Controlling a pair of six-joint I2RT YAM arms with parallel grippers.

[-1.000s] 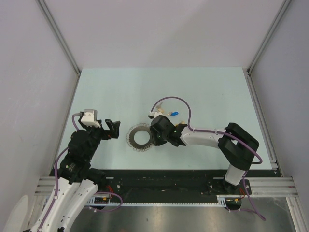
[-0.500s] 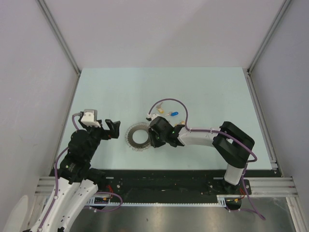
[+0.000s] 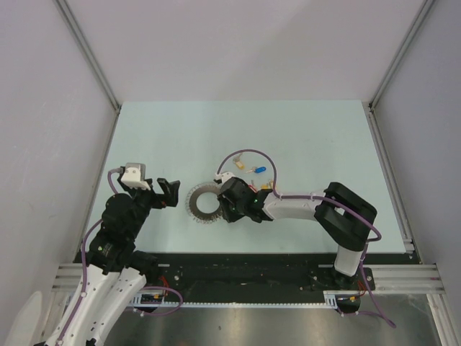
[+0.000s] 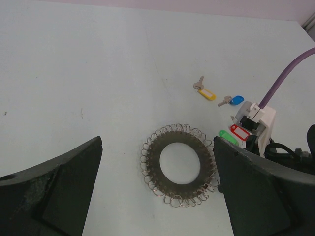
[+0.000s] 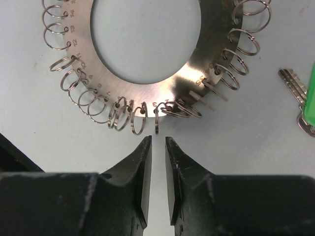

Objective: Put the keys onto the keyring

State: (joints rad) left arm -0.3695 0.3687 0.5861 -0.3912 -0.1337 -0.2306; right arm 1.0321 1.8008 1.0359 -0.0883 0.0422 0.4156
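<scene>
The keyring [image 3: 194, 209] is a flat metal disc edged with many small loops, lying between the arms; it also shows in the left wrist view [image 4: 156, 160] and the right wrist view [image 5: 147, 93]. My right gripper [image 3: 224, 208] [image 5: 158, 140] sits at the disc's right edge, its jaws a narrow gap apart and empty, just short of one upright loop [image 5: 156, 120]. My left gripper [image 3: 169, 191] [image 4: 157, 196] is wide open and empty, left of the ring. Keys lie beyond the ring with yellow [image 4: 208, 95], blue [image 4: 237, 100], green [image 4: 227, 135] and red [image 4: 239, 132] tags.
A silver key [image 5: 294, 86] with a green tag [image 5: 310, 96] lies on the table right of the right fingers. The right wrist's white camera mount [image 4: 256, 120] and purple cable [image 3: 248, 153] stand over the keys. Grey walls enclose the pale table [image 3: 180, 137].
My right arm has slid a little to the left, its fingers still at the ring's edge. The ring seems nudged slightly left. The left arm has not moved.
</scene>
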